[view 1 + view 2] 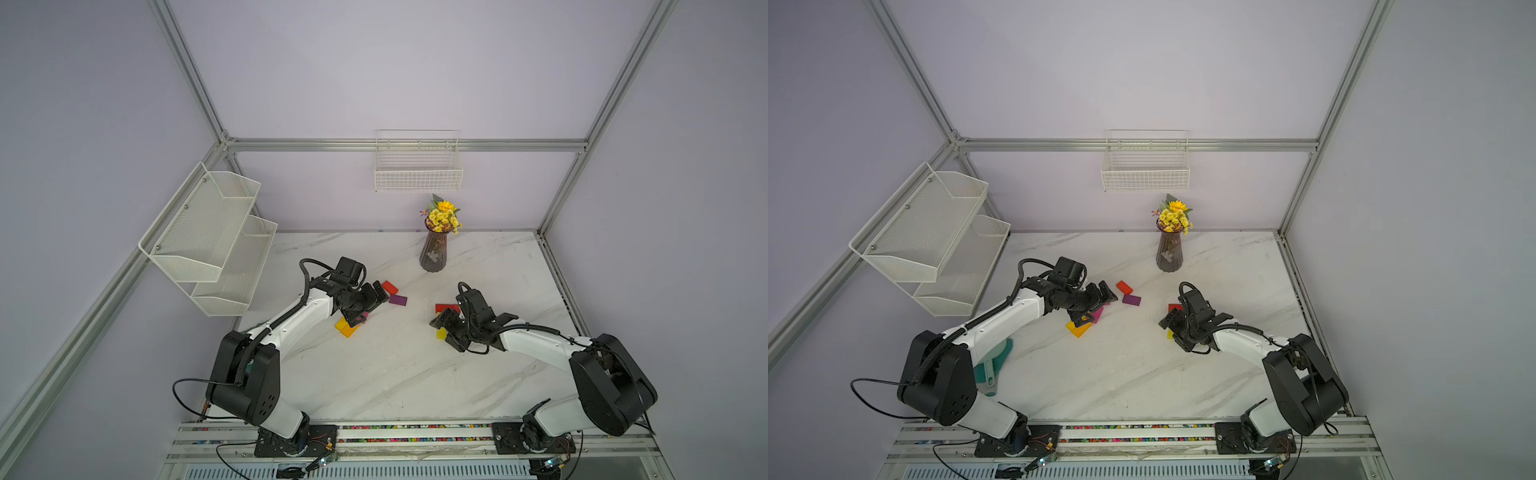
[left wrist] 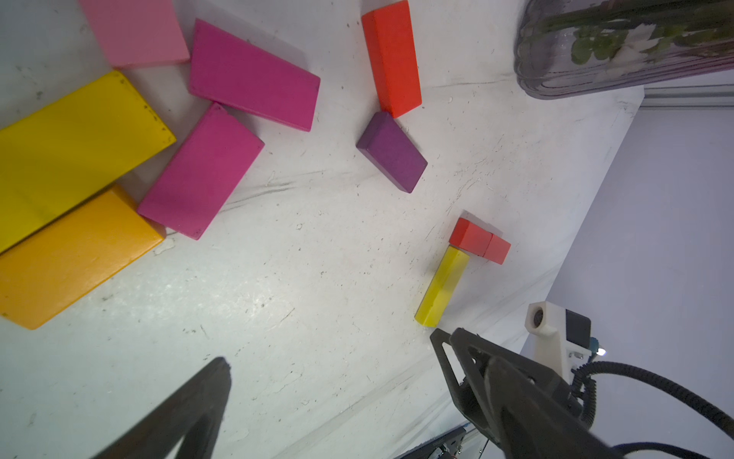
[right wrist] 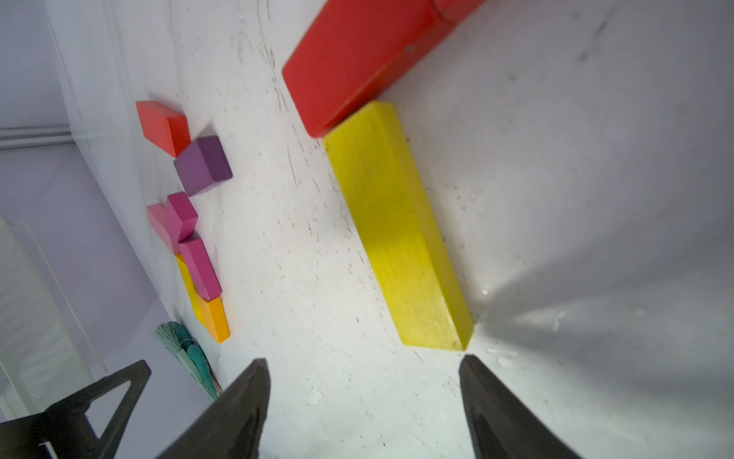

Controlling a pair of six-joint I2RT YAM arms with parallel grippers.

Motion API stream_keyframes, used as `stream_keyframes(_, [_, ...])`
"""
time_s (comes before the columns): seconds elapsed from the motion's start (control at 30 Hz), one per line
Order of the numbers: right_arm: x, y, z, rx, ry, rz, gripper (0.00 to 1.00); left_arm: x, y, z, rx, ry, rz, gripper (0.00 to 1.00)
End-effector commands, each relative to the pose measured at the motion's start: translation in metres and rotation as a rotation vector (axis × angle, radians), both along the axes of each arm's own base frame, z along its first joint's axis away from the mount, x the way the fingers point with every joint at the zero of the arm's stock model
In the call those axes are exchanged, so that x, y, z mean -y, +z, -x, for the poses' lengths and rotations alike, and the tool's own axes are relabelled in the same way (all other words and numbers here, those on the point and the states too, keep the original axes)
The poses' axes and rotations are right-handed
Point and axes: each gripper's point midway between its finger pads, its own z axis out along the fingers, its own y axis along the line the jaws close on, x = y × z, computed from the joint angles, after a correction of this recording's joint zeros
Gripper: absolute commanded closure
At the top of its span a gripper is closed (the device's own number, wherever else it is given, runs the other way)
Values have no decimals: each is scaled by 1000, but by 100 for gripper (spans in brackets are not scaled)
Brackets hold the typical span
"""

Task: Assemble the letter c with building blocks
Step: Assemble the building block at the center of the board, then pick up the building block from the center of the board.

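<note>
White marble-look counter (image 1: 395,374), pale purple walls, and a metal frame around it all.

In both top views a dark glass vase (image 1: 432,255) stands near the back edge of the counter. Yellow flowers (image 1: 444,216) are in it. A white wire basket (image 1: 417,174) hangs on the back wall. A white mesh rack (image 1: 208,237) with two bins hangs on the left wall. The building blocks (image 1: 398,300) lie flat in two bunches near the middle of the counter. The left arm (image 1: 299,316) reaches over the bigger bunch. The right arm (image 1: 536,340) reaches over the smaller one. In a top view a teal thing (image 1: 994,361) lies by the left edge, partly under the left arm.

In the left wrist view the left pincer (image 2: 329,349) is spread wide with nothing in it. Past it lie a pink block (image 2: 135,31) and two magenta blocks (image 2: 254,75). A wide yellow block (image 2: 75,147) and an orange block (image 2: 75,258) lie side by side, touching. An orange-red block (image 2: 393,59) lies just beside a purple block (image 2: 393,153). Well apart from these, two red blocks (image 2: 470,236) sit end to end, and a long yellow block (image 2: 443,286) touches one of them.

In the right wrist view the right pincer (image 3: 363,359) is let go, its jaws apart with nothing between them. The long yellow block lies just past its tips. The far end of that block touches a red block.
</note>
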Motion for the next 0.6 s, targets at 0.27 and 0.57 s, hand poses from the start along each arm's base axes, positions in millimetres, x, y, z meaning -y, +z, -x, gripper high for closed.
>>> stream_keyframes(0.27, [24, -8, -32, -7, 30, 28, 22, 10, 14, -8, 43, -40, 40, 0])
stream_keyframes(0.57, [16, -14, -53, -3, 63, 10, 22, 11, 12, -7, 35, -39, 41, 0])
